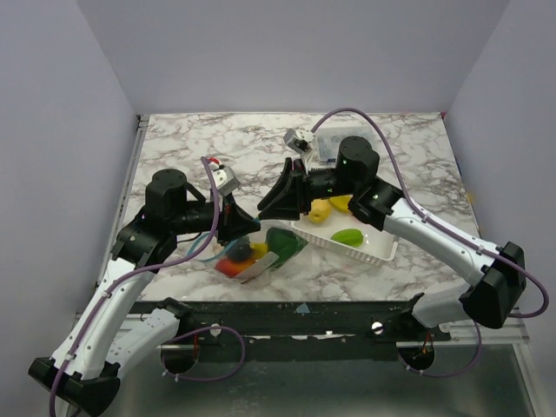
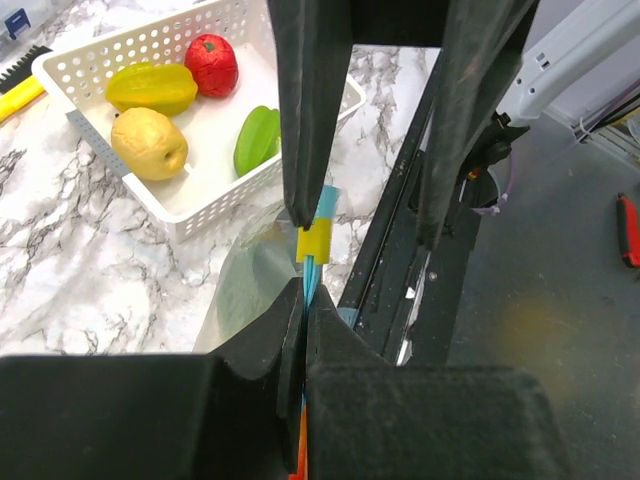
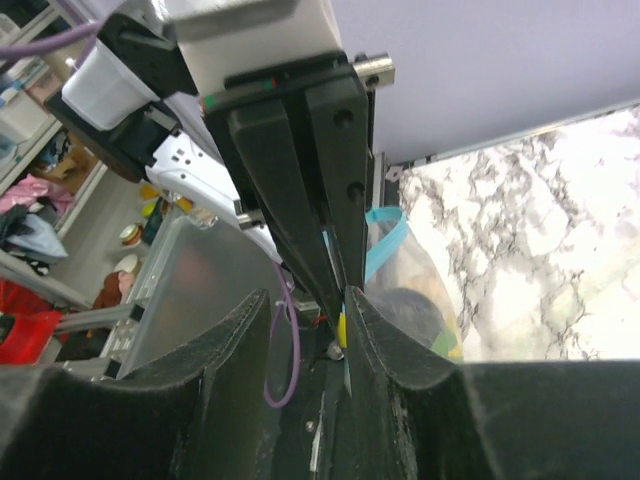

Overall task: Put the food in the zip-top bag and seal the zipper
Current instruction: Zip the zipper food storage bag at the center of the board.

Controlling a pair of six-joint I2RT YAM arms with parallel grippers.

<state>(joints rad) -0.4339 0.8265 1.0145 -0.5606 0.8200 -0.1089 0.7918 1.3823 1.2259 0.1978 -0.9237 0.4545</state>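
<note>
While the zipper [image 2: 322,215] is clamped by the left gripper [image 2: 303,310], the right gripper [image 2: 365,225] is spread open.
Food [image 1: 239,252] is contained in the zip-top bag [image 2: 245,285].

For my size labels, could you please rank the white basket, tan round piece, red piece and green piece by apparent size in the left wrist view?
1. white basket
2. tan round piece
3. green piece and red piece: too alike to rank; the red one lies farther from the camera.
</note>
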